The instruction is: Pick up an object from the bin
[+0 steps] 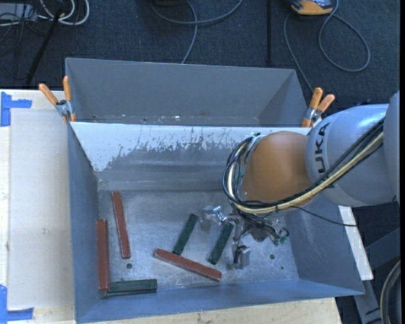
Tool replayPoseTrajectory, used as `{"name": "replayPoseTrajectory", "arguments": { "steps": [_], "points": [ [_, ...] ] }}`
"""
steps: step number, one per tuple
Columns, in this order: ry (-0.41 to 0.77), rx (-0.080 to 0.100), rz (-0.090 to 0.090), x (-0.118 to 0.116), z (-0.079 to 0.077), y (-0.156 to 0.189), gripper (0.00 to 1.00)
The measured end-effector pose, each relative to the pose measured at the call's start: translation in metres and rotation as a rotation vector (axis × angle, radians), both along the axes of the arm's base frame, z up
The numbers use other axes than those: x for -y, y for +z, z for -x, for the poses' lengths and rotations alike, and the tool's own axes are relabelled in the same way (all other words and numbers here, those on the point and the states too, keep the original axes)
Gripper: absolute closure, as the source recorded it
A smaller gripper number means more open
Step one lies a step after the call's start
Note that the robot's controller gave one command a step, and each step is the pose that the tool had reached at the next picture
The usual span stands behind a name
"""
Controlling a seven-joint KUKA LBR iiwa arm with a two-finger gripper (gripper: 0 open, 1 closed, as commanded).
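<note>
Gripper [241, 252] is low over the right part of the bin [155, 106] floor; whether it is parted or closed cannot be told. The nearest thing, a dark green bar [220, 243], lies just beside it at 9 o'clock, its long axis running 1 to 7 o'clock.

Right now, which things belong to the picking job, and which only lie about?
Job: gripper; dark green flat stick nearest it; grey metal bin.
Lying about: other dark green stick, mid-bin; red-brown flat stick in front; two red-brown sticks, left; dark green stick, front-left corner.
</note>
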State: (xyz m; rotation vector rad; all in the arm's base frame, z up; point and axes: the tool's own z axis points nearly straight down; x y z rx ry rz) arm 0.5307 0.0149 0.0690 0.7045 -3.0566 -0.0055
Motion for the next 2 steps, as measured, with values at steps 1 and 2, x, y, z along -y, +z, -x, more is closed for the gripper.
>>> {"name": "replayPoseTrajectory", "arguments": {
  "steps": [1,2],
  "points": [
    [-0.006,0.004,0.001,0.002,-0.002,0.001,1.00],
    [-0.023,0.014,0.002,0.012,-0.002,0.146,1.00]
  ]
}}
